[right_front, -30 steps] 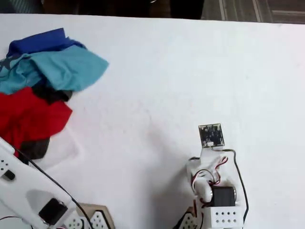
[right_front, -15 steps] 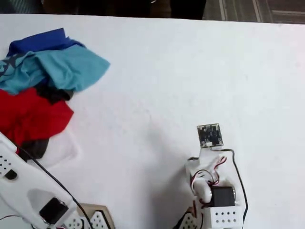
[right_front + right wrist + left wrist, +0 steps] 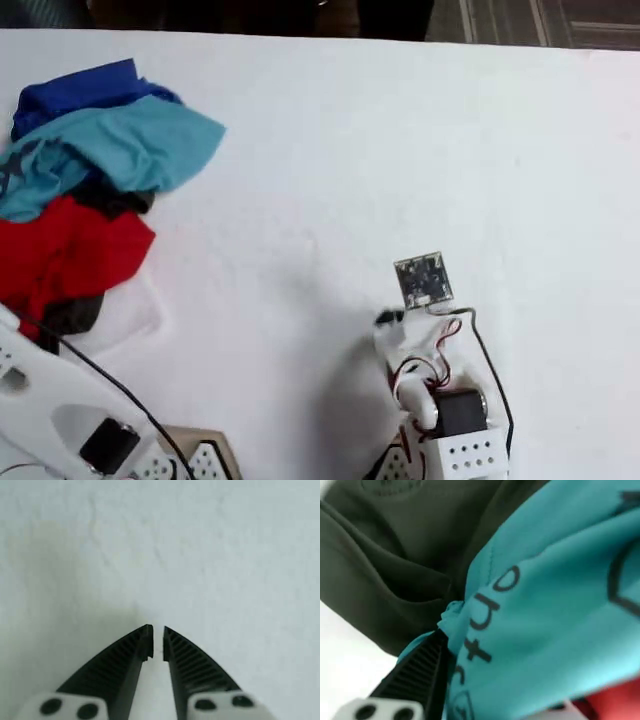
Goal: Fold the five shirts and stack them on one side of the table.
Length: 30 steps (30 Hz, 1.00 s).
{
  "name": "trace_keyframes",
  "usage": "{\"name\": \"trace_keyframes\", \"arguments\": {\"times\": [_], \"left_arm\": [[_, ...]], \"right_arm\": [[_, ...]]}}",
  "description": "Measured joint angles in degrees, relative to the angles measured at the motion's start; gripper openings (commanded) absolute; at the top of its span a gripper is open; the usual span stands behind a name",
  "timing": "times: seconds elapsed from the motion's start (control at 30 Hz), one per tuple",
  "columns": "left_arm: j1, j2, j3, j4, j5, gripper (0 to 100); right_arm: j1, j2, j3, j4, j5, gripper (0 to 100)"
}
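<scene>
Several shirts lie in a crumpled pile at the table's left edge: a blue shirt point(image 3: 75, 88) at the back, a teal shirt point(image 3: 130, 145) over it, a dark shirt point(image 3: 110, 200) under that, a red shirt point(image 3: 70, 250) nearer, and a white shirt point(image 3: 125, 310) at the front. My left gripper point(image 3: 447, 630) is in the pile, shut on a bunched fold of the teal shirt point(image 3: 560, 605), with the dark shirt point(image 3: 395, 545) just behind it. My right gripper point(image 3: 158, 632) hangs nearly shut over bare table, holding nothing.
The white table point(image 3: 400, 130) stretches open from the pile to the right edge. The left arm's white body point(image 3: 50, 400) crosses the front left corner. The right arm point(image 3: 430, 370) stands at the front centre-right, its base by the near edge.
The left arm has drawn back toward the front left, and the teal shirt's left part has shifted with it. The right arm has swung slightly to the left.
</scene>
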Motion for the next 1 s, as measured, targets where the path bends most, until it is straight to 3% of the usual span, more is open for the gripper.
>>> {"name": "trace_keyframes", "arguments": {"times": [0.13,0.33,0.57,0.73,0.9,1.0], "left_arm": [[-5.63,-0.35,4.84,0.0,-5.19,2],[-12.04,-0.35,5.8,0.0,-10.46,2],[-16.79,-0.26,-0.7,-0.09,-7.74,3],[-17.05,-0.18,-7.12,0.0,-5.27,4],[-15.21,-0.18,-12.22,0.0,-4.22,22],[-13.98,-0.18,-15.56,0.0,-1.32,22]], "right_arm": [[-0.26,0.0,0.0,-8.62,0.0,21.7],[-0.35,0.0,-1.76,-10.11,0.0,12.2],[-1.41,3.96,-16.79,-9.85,5.1,14.1],[-3.16,23.74,-33.93,-7.21,6.95,15.5],[-8.0,52.04,-59.69,1.76,7.12,15.5],[-10.29,69.36,-76.57,8.53,7.12,15.6]]}}
